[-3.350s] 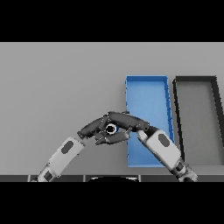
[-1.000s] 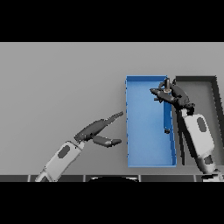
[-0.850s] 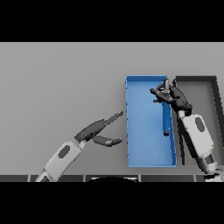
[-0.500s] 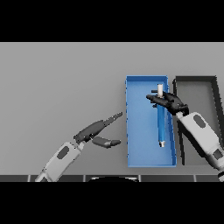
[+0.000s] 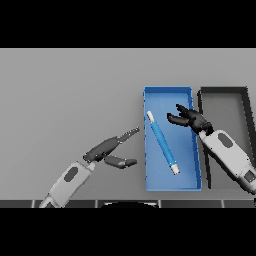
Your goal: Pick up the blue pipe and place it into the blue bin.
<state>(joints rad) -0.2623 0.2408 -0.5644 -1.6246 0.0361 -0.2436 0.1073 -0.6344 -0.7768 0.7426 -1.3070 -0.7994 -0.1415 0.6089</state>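
Note:
The blue pipe point(image 5: 162, 142), with white ends, lies slanted on the floor of the blue bin point(image 5: 170, 92). My right hand point(image 5: 191, 118) hovers over the bin's right side, a little to the right of the pipe's upper half, fingers spread and holding nothing. My left hand point(image 5: 109, 149) rests over the table left of the bin, fingers stretched toward it and thumb sticking out below.
A black bin point(image 5: 225, 91) stands directly right of the blue one, partly covered by my right forearm. Grey tabletop stretches to the left and far side.
My right hand carried the pipe from near my left hand over to the blue bin and let it go. The pipe now lies in the bin. The left hand stayed where it was.

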